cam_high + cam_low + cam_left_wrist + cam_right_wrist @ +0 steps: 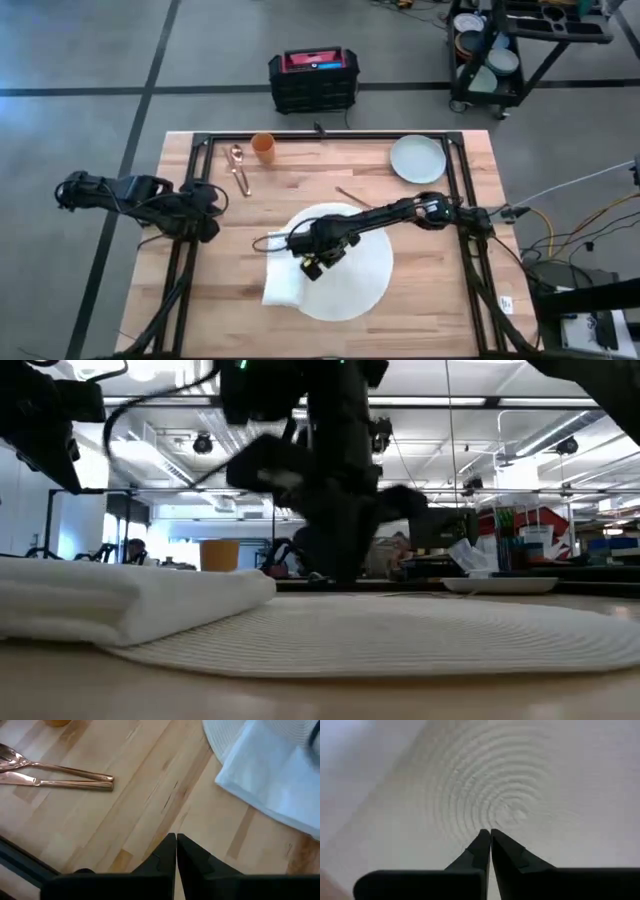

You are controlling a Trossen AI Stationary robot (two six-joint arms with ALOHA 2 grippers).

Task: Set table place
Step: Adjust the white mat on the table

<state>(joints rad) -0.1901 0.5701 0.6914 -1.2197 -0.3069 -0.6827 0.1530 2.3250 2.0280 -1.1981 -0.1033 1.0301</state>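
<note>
I see the right gripper [312, 268] over the mat [350, 290], fingers pressed together, empty. The left gripper [176, 840] waits near the table's [420, 320] left edge, fingers closed too.

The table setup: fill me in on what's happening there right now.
The right gripper hangs low over the middle of the round white mat, fingers shut and empty. A folded white napkin lies on the mat's left edge. The left gripper waits at the table's left side, shut too. The plate, orange cup and copper cutlery sit at the far edge, not yet placed.
</note>
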